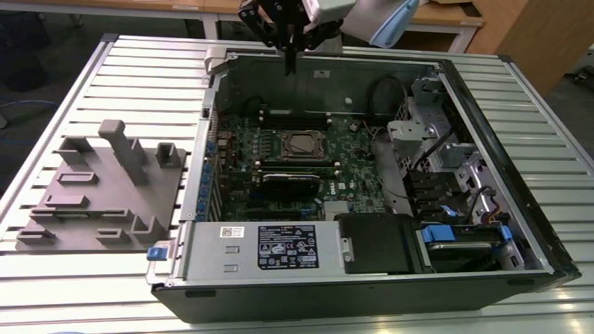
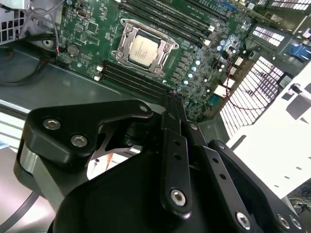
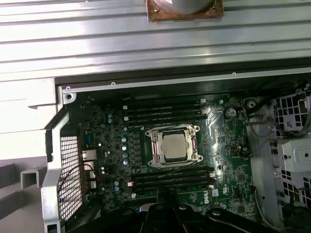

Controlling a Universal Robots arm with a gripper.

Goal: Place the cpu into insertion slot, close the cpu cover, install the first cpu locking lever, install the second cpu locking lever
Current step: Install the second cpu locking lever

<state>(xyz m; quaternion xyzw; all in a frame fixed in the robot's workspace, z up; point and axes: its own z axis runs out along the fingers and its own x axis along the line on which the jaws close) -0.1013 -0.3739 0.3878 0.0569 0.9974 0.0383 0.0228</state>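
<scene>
Hanging above the socket in the open computer case (image 1: 483, 229), gripper (image 1: 291, 66) with fingers pressed together, clenched on nothing; well clear of the green board (image 1: 357, 163) below. Sitting in the socket (image 3: 175, 147) at the board's middle, chip (image 3: 175, 145) with its silvery top showing, seen in both wrist views; lying flat around it, cover frame (image 2: 127, 30). Flanking the socket, long black memory slots (image 3: 165, 110). Resting on the slatted table (image 1: 139, 69) at the exterior view's left, grey fixture block (image 1: 102, 191).
</scene>
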